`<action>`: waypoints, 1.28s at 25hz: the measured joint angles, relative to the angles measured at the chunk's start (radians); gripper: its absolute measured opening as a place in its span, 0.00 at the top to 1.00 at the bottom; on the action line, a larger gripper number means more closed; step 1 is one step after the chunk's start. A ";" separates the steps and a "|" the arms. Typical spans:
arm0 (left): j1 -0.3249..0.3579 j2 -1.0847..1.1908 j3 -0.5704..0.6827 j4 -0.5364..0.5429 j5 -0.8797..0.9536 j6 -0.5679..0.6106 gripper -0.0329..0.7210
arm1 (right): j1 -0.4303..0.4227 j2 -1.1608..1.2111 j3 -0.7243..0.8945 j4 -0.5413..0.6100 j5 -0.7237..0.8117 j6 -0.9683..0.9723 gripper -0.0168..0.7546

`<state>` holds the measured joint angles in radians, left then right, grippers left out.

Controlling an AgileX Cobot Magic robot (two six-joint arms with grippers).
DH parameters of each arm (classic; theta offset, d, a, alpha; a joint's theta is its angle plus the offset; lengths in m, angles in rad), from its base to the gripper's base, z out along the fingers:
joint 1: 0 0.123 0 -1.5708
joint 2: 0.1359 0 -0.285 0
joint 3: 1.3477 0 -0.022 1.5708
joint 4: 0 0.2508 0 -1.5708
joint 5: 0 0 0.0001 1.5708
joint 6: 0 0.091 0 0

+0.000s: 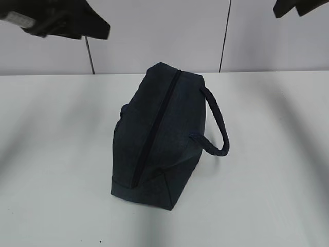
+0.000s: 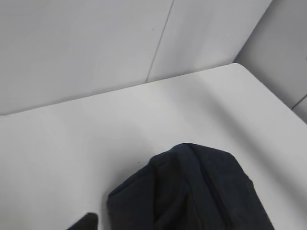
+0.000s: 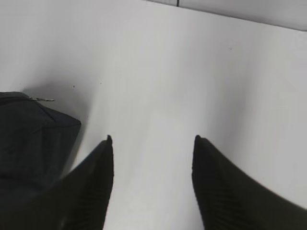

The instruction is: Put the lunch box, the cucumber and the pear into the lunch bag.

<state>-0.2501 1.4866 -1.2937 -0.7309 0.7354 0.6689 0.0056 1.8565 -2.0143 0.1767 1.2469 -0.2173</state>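
The dark navy lunch bag (image 1: 172,149) stands in the middle of the white table, its top zipper (image 1: 154,128) closed and its loop handle (image 1: 218,123) sticking out to the right. The lunch box, the cucumber and the pear are out of view. My left arm (image 1: 61,23) hangs high at the back left. Only one fingertip (image 2: 86,223) of the left gripper shows, far off centre, above the table beside the bag's end (image 2: 192,191). My right gripper (image 3: 152,143) is open over bare table, nothing between its fingers, with the bag (image 3: 29,139) to its left.
The white table (image 1: 267,154) reaches back to a pale panelled wall (image 1: 154,36). Its rounded far corner (image 2: 237,66) shows in the left wrist view. The right arm (image 1: 300,6) hangs at the top right of the exterior view.
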 joint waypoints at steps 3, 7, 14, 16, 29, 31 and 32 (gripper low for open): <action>0.040 -0.093 0.000 0.138 0.030 -0.119 0.34 | 0.000 -0.061 0.000 -0.018 0.004 0.030 0.46; 0.083 -0.202 0.000 0.324 0.118 -0.242 0.34 | 0.000 -0.166 0.000 -0.020 0.008 0.058 0.49; 0.094 -0.354 0.000 0.573 0.370 -0.454 0.34 | 0.000 -0.379 0.033 -0.020 0.014 0.066 0.49; 0.094 -0.398 0.000 0.589 0.430 -0.480 0.34 | 0.000 -0.457 0.073 -0.018 0.015 0.066 0.49; 0.094 -0.911 0.067 0.604 0.538 -0.597 0.38 | 0.000 -1.176 0.614 -0.049 0.025 0.091 0.50; 0.094 -0.996 0.117 0.620 0.539 -0.617 0.40 | 0.000 -1.287 0.709 -0.068 0.026 0.095 0.50; 0.094 -1.041 0.149 0.625 0.541 -0.625 0.40 | 0.000 -1.347 0.747 -0.078 0.026 0.095 0.50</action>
<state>-0.1557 0.4457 -1.1449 -0.1059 1.2759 0.0438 0.0056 0.5098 -1.2672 0.0992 1.2731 -0.1223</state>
